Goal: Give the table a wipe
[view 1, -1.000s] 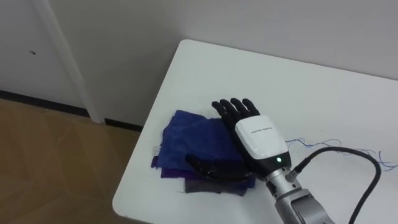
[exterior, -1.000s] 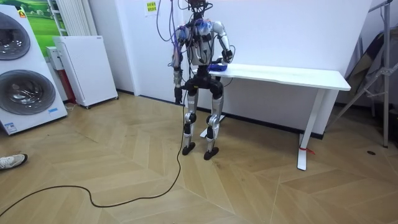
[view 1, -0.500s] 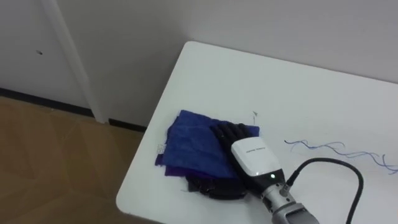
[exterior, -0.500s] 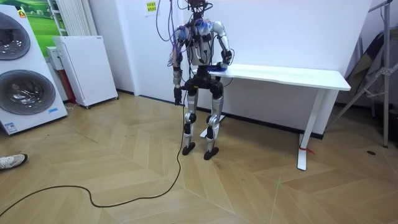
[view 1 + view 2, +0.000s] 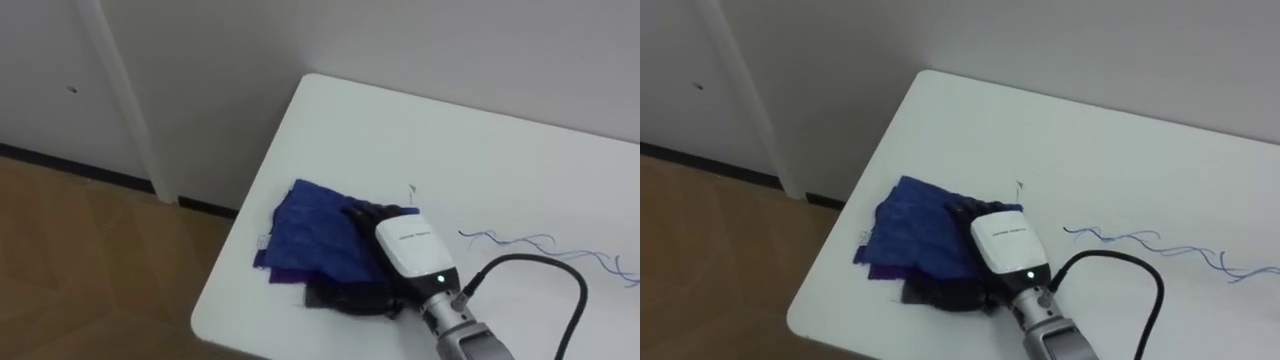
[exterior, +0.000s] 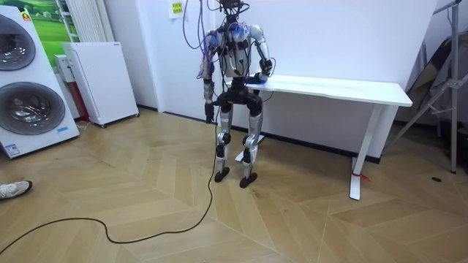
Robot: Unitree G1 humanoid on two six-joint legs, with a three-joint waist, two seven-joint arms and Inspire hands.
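A crumpled blue cloth [image 5: 310, 235] lies near the left front corner of the white table [image 5: 400, 130]. My right hand [image 5: 410, 250] rests on top of the cloth's right part, palm down, fingers flat on the fabric and thumb [image 5: 345, 298] spread toward the near edge. Thin blue scribble marks [image 5: 510, 238] run across the tabletop to the right of the hand. In the room view I stand at the left end of the table [image 6: 344, 89] with the right arm raised over it, while my left hand [image 6: 209, 111] hangs at my side.
The table's left edge and near edge are close to the cloth, with wooden floor [image 5: 90, 270] below. A white wall and a white upright strip [image 5: 120, 90] stand behind. A washing machine [image 6: 29, 88] and a white cabinet [image 6: 102, 80] are off at the room view's left.
The right hand has come down onto the cloth and started to close. The cloth has bunched slightly; the view has shifted a little.
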